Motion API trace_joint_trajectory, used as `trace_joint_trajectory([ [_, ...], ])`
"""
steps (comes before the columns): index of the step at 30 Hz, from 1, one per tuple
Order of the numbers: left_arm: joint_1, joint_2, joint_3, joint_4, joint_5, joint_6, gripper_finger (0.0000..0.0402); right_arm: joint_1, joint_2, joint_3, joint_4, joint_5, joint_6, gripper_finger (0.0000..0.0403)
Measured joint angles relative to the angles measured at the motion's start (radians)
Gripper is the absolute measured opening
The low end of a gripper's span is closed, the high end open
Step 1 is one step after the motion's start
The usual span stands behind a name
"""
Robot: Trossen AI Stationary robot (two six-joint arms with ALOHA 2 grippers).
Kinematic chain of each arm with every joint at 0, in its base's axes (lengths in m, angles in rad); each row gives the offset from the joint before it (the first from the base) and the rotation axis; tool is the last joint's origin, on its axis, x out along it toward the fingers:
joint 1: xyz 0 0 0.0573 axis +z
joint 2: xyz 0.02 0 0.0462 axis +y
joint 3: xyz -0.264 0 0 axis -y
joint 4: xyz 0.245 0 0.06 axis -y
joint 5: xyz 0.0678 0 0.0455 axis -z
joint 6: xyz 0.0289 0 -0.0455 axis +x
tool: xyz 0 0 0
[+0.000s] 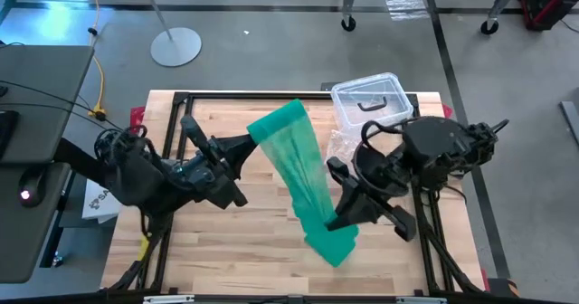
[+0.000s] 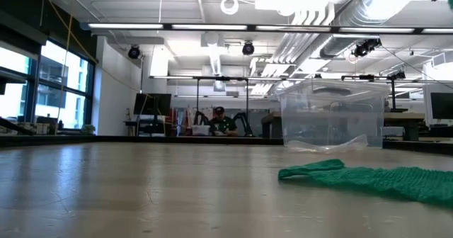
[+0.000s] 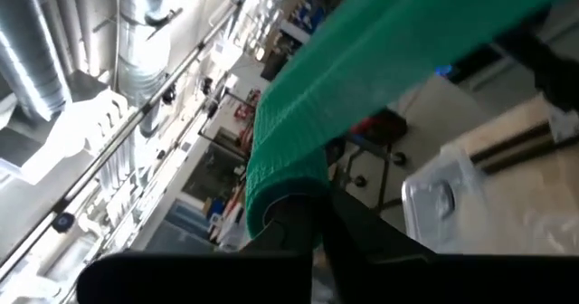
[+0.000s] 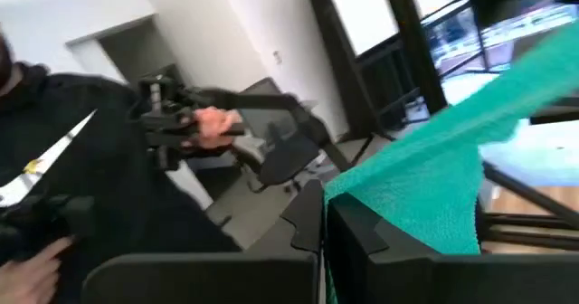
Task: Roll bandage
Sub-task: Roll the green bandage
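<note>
bandage (image 1: 303, 173) between both clamped tools

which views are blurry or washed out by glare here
Right wrist view: motion-smeared, a person's hand soft behind the bandage. Left wrist view: ceiling lights blow out one corner. Low view: near table out of focus. High view: evenly lit, sharp.

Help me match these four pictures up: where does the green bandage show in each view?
High view: bandage runs diagonally across the table's middle, between both grippers.
Low view: lying at lower right, before the clear plastic box.
Left wrist view: upper band, pinched in the left gripper.
Right wrist view: right side, pinched in the right gripper.
Shared landmark: the clear plastic box.
</note>
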Motion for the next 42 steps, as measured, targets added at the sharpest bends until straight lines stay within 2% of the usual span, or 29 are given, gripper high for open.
trace_joint_trajectory([
  [4,-0.018,0.000,0.000,0.128,0.038,0.073,0.0003,-0.035,-0.002,0.000,-0.015,0.011,-0.016,0.0000],
  [11,-0.051,-0.001,0.000,0.257,0.112,0.078,0.0003,-0.099,-0.003,0.008,-0.068,0.056,-0.045,0.0007],
  [18,-0.091,-0.001,0.000,0.289,0.137,-0.022,0.0003,-0.155,-0.008,0.008,-0.102,0.057,-0.067,0.0070],
  [24,-0.119,0.002,0.000,0.222,0.158,-0.188,0.0003,-0.188,-0.015,0.008,-0.134,0.057,-0.108,0.0134],
  [28,-0.135,0.002,0.000,0.208,0.159,-0.261,0.0003,-0.211,-0.047,0.008,-0.209,0.072,-0.135,0.0160],
  [34,-0.144,0.002,0.000,0.154,0.123,-0.304,0.0003,-0.204,-0.109,0.008,-0.279,0.196,-0.177,0.0162],
  [42,-0.075,0.003,0.000,-0.103,0.052,-0.472,0.0003,-0.079,-0.103,0.010,-0.085,0.289,-0.310,0.0156],
])
